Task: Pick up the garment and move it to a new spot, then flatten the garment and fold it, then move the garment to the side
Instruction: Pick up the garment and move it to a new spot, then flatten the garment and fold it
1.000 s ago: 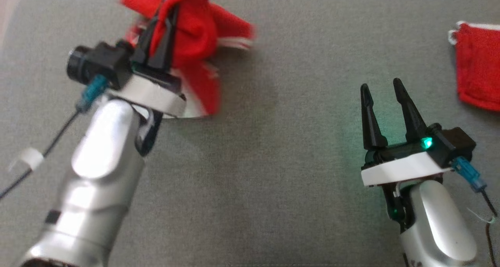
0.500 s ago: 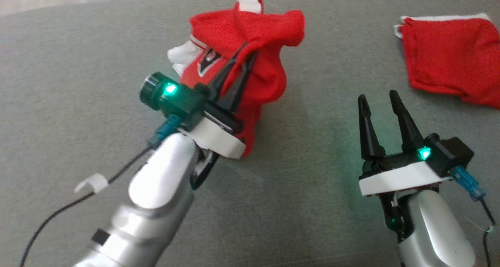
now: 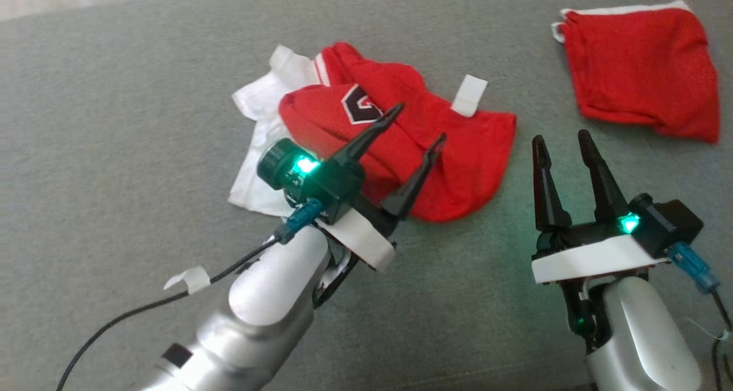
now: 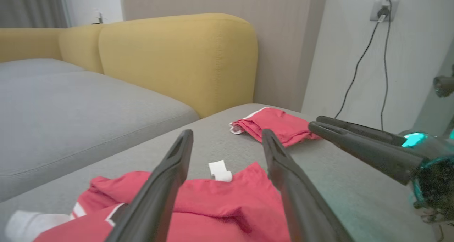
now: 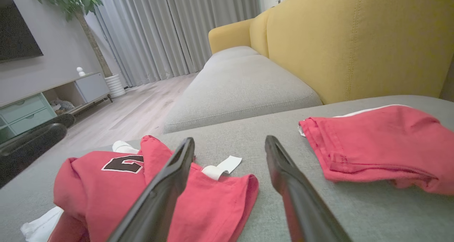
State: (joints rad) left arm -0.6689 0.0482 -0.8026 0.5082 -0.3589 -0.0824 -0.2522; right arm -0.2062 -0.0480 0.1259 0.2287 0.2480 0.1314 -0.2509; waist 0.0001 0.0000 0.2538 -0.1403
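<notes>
The garment (image 3: 458,150) is a red and white jersey with a dark number patch, lying crumpled on the grey cushion (image 3: 114,122). It also lies in the left wrist view (image 4: 220,206) and the right wrist view (image 5: 106,189). My left gripper (image 3: 417,124) hovers open just over the garment's middle, with nothing between its fingers. My right gripper (image 3: 560,139) stands open to the right of the garment, apart from it, over bare cushion.
A second red garment (image 3: 641,70) lies folded at the back right of the cushion. A yellow sofa back (image 4: 177,57) rises behind. A wall socket with cables (image 4: 383,8) is to the right. A black cable (image 3: 143,308) trails from my left arm.
My left gripper carried the bunched garment over the cushion, then opened and let it go. The garment now lies spread wider on the cushion. The head camera shifted. The right gripper stayed open.
</notes>
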